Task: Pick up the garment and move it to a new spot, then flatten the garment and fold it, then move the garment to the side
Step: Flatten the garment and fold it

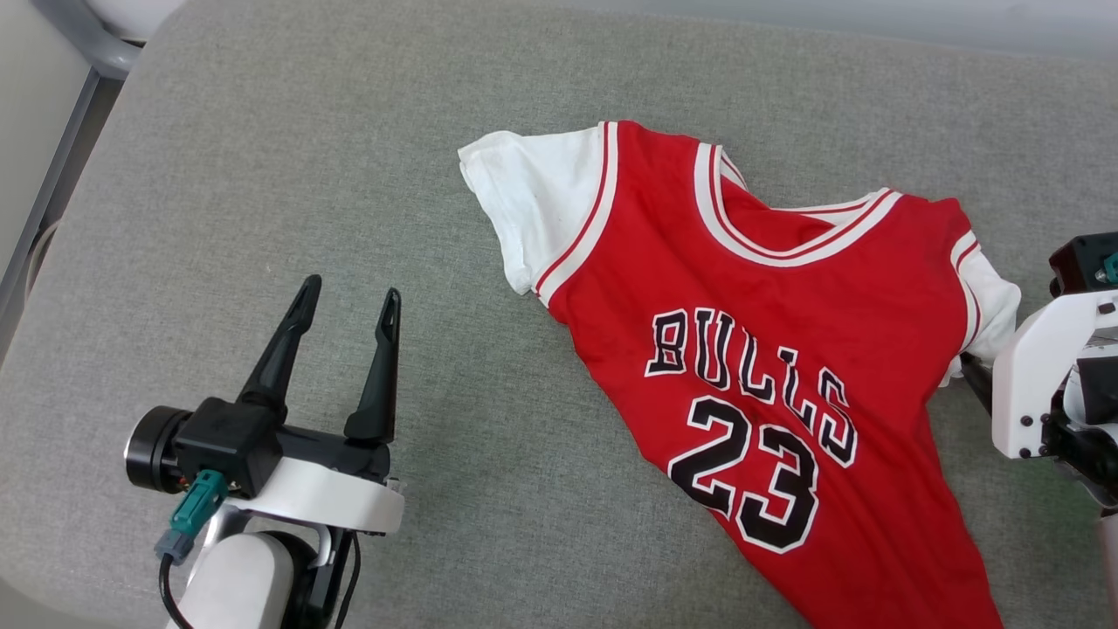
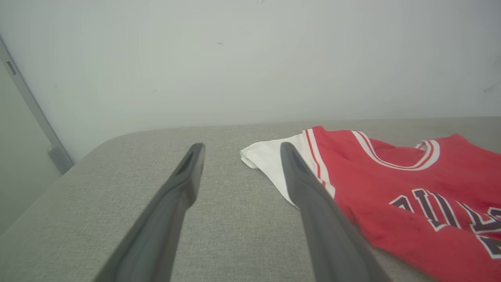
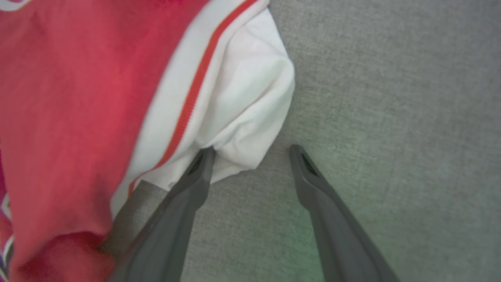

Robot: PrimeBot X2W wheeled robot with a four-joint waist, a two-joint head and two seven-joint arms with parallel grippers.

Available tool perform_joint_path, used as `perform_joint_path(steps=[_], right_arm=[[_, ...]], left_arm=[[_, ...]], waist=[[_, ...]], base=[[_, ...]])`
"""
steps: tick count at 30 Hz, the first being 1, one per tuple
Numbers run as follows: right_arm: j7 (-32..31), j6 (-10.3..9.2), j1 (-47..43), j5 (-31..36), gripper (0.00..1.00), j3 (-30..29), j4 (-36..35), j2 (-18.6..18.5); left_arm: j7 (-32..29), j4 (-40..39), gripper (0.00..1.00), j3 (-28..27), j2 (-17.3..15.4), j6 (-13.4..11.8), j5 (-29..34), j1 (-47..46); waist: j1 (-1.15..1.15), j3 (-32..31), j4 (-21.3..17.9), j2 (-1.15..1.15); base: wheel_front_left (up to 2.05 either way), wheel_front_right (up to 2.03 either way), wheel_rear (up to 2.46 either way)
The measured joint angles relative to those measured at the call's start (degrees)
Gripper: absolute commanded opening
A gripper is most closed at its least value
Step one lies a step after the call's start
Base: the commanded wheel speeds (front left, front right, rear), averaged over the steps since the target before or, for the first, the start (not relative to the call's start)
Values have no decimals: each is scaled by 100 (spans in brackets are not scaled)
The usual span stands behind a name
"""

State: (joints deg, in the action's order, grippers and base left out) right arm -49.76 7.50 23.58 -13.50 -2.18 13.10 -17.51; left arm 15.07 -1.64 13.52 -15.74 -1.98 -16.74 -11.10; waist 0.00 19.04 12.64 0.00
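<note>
Red jersey cloth, the garment (image 1: 769, 349), lies face up and rumpled on the grey padded surface (image 1: 349, 131) toward my right side, with its "BULLS 23" print showing. My left gripper (image 1: 351, 288) hovers over bare grey fabric off to the left of one white sleeve (image 1: 533, 201), fingers spread and holding nothing. My right gripper (image 3: 252, 149) is spread wide at the other white sleeve (image 3: 242, 102), with one fingertip against its hem and nothing clamped.

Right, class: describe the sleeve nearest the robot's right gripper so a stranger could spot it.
On the grey padded surface lies a red jersey. Its sleeve by the right gripper is white with red trim; unlike the spread-out sleeve opposite, it is bunched at one fingertip.
</note>
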Motion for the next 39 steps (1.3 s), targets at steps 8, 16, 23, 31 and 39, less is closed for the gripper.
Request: perform_joint_path(steps=[8,16,23,31,39], right_arm=[[419,4,21,-7,0,270,221,-178],[531,3,5,-69,0,181,97,-840],[383,3,119,-126,0,230,55,-1812],[909,3,689,377,100,510,954,-2247],[1859,3,1049,902,100,387,1538,-1827]], left_arm=[[0,116,100,-163,81,98,144,-7],[0,163,100,-274,199,202,208,27],[0,133,100,-330,282,310,285,28],[0,196,100,-377,364,435,349,-25],[0,316,100,-495,383,482,394,-32]], waist=[[0,-85,-92,0],[0,-333,-323,0],[0,-230,-342,0],[0,-69,-221,0],[0,-272,-310,0]], base=[[0,0,0],[0,0,0],[0,0,0],[0,0,0],[0,0,0]])
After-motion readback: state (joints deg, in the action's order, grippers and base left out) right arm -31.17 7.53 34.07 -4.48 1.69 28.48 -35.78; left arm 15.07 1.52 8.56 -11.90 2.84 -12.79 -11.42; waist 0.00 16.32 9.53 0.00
